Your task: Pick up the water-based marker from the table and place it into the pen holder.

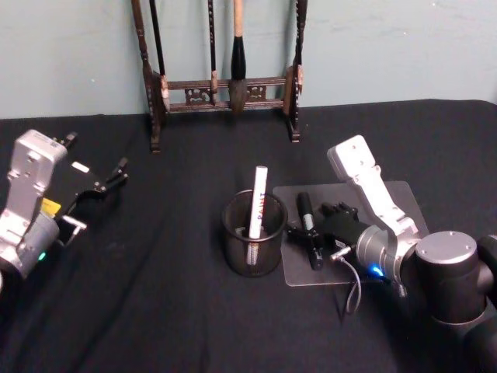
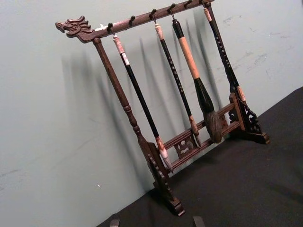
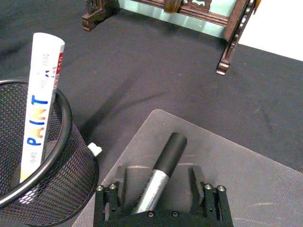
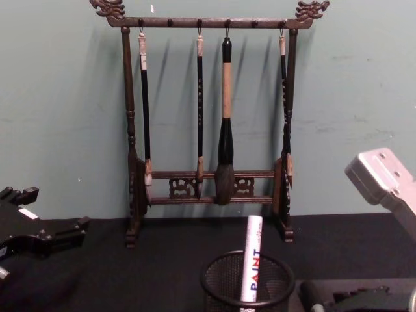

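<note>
right gripper (image 3: 157, 182) sits low over the clear mat (image 1: 307, 273) with its fingers spread on either side of the marker (image 3: 165, 158), not yet pinching it. marker lies flat on the mat, long axis running near to far, in line with the gripper's reach, black cap at the far end. pen holder (image 1: 250, 252) stands just left of it, already holding a white paint pen (image 1: 258, 198), so the carry looks like a short lift leftward; left gripper (image 1: 99, 194) waits spread far off to the left.
</note>
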`<action>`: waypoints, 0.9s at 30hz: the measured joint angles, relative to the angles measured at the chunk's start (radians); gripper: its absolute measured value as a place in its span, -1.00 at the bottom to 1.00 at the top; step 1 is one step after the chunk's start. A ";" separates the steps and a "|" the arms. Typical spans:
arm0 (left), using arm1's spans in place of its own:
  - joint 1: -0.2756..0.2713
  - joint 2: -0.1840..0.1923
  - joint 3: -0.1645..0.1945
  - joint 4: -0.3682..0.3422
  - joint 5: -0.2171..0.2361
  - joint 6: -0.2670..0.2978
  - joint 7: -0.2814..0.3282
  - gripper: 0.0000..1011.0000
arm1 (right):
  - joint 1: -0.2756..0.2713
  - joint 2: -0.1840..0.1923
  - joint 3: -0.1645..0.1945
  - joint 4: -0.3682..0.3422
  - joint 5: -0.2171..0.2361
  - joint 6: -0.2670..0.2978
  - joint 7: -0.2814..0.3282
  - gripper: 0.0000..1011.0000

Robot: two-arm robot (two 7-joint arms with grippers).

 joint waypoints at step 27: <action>0.000 0.000 0.000 0.000 0.000 0.000 0.000 0.98 | 0.001 0.001 -0.001 0.000 0.002 0.000 -0.001 -0.61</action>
